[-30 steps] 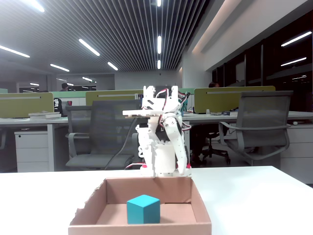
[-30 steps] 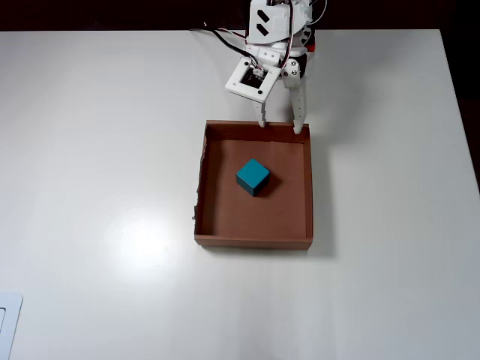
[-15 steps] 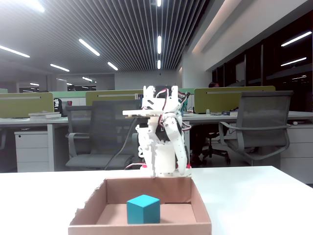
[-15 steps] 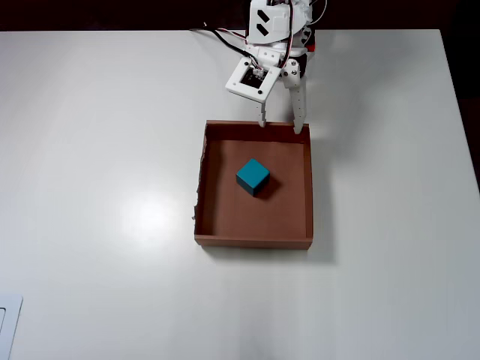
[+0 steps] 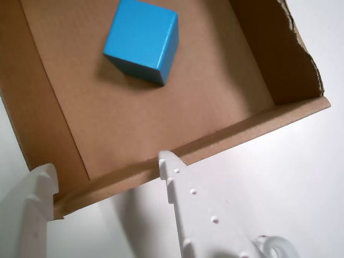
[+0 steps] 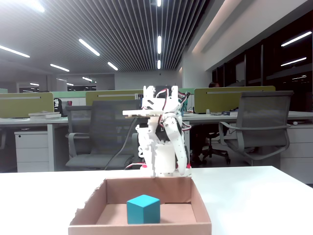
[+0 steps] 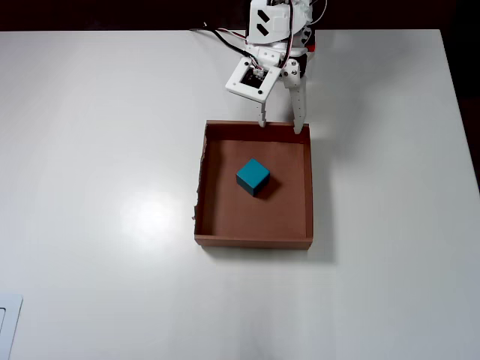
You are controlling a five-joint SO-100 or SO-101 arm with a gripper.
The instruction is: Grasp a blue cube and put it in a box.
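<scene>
Gripper (image 7: 281, 127) fingers are being held apart at the box's (image 7: 307, 195) twelve o'clock edge; the blue cube (image 7: 253, 177) looks light, hard, best pinched on flat sides.

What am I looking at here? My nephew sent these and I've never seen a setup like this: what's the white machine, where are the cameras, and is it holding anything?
It is a small white robot arm on a white table. One camera looks straight down, one stands at table height facing the arm, and one rides on the arm itself. The arm's two-fingered tool is open and holds nothing; its tips sit at the box's wall nearest the arm. On the table lies a shallow cardboard box, and a blue cube rests on its floor, apart from the tool. The background is an office.
</scene>
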